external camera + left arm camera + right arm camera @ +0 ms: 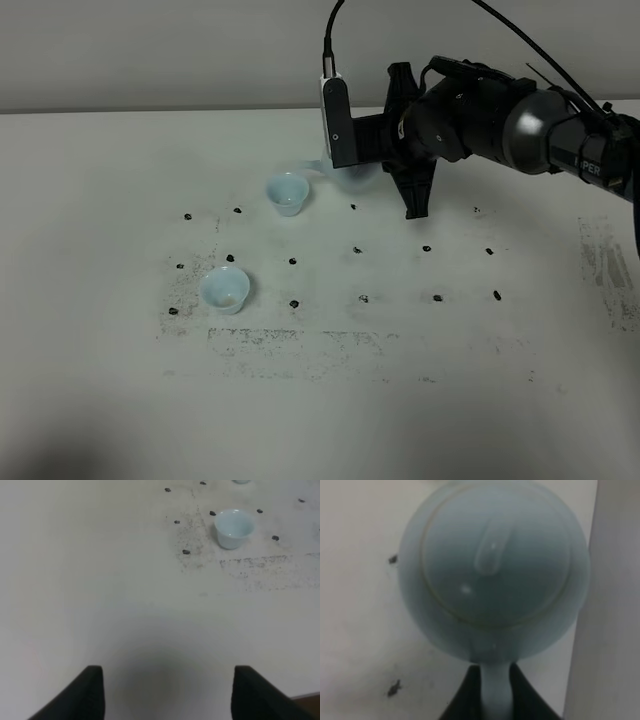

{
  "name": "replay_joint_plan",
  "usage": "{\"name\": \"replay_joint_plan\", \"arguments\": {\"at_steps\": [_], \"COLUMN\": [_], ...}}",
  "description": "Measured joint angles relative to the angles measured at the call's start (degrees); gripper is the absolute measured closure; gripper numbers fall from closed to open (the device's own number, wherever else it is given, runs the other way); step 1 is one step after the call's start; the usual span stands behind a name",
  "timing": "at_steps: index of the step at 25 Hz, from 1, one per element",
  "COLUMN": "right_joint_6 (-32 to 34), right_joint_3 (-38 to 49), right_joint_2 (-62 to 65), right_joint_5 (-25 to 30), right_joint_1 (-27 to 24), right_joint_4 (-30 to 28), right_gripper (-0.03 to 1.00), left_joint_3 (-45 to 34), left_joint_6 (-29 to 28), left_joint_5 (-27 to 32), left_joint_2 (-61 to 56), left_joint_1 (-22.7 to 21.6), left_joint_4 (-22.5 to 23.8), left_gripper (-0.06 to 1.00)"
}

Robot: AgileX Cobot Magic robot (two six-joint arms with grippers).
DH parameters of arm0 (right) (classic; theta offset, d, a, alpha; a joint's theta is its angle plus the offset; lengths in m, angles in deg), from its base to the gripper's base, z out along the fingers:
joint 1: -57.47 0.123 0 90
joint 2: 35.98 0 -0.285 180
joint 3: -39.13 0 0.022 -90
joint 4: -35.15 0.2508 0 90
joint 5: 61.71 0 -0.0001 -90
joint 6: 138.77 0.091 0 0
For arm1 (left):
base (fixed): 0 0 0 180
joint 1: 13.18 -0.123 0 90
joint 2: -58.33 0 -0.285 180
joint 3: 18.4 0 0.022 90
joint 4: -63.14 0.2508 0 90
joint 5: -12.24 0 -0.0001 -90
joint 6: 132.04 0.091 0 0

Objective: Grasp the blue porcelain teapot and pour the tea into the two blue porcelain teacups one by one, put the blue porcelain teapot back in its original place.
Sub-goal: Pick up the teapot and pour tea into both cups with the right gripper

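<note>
Porcelain, pale blue and glossy: one teapot [352,180], two teacups. The teapot is at the far middle of the table [110,400], largely hidden in the high view behind the right arm's wrist camera. Only the lower curve of its body and the spout show there, the spout reaching toward the far teacup [287,193] and ending just beside its rim. Whether the pot's base touches the table cannot be told. The right wrist view looks down on the round lid and its small knob, with the loop handle running out of the body toward the camera.

The right gripper [495,682] is clamped on that handle, one dark finger pressed to either side. The right arm [490,120] comes in from the right edge, stretched low and nearly level over the table, its wrist turned so the gripper points toward the left.

The near teacup [225,289] stands upright on its own, well apart from the far one and nearer the front left. Both have pale insides; liquid cannot be made out in either.

The left gripper [168,680] hangs over bare table with its two dark fingers wide apart and nothing between them — the near teacup lies well ahead of it.

Small dark marks [358,249] dot the table in rough rows around the teacups.
</note>
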Motion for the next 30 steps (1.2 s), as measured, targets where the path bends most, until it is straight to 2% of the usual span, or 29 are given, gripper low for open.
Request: {"name": "replay_joint_plan", "arguments": {"at_steps": [13, 30], "right_joint_6": [-1.1, -1.9], "right_joint_3": [0.0, 0.0], "right_joint_2": [0.0, 0.0], "right_joint_5": [-2.3, -3.5], "right_joint_1": [1.6, 2.6], "right_joint_4": [-3.7, -13.3], "right_gripper": [0.89, 0.89], "left_joint_3": [0.0, 0.0], "left_joint_6": [0.0, 0.0], "left_joint_5": [0.1, 0.1], "left_joint_2": [0.0, 0.0], "left_joint_1": [0.0, 0.0], "left_joint_4": [0.0, 0.0], "left_gripper": [0.38, 0.38]}}
